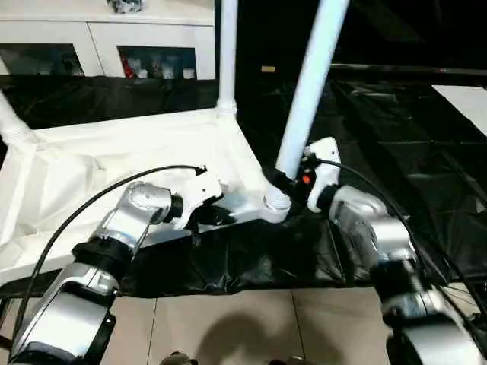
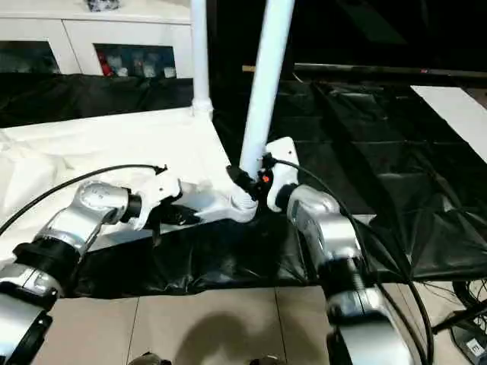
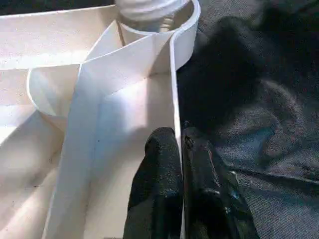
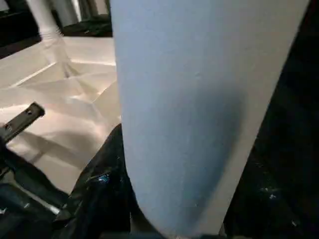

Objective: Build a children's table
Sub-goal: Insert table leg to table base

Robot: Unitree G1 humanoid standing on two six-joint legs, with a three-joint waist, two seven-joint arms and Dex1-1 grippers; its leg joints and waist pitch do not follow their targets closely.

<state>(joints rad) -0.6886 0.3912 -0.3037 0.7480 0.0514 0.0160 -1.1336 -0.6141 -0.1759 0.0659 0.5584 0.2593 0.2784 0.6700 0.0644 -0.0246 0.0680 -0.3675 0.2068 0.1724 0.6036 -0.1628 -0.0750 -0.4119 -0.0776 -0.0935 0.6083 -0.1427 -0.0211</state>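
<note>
I see the tabletop (image 1: 114, 160) lying upside down on the black bench (image 1: 396, 144). My left hand (image 3: 182, 164) pinches its near rim. At 2 o'clock from it, my right hand (image 1: 293, 182) grips the leg (image 1: 308, 84), which stands in the corner socket (image 1: 278, 204), long axis leaning toward 1 o'clock.

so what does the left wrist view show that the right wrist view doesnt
Left wrist view alone: a close look at the left end effector with its two black fingers pinching the thin upright rim of the table top, one finger on each side, and the round corner socket with a leg end seated in it.

Right wrist view alone: a close look at the shaft of the near leg, and another leg standing at a far corner.

Both share: the white ribbed underside of the table top and the black cloth beneath it.
</note>
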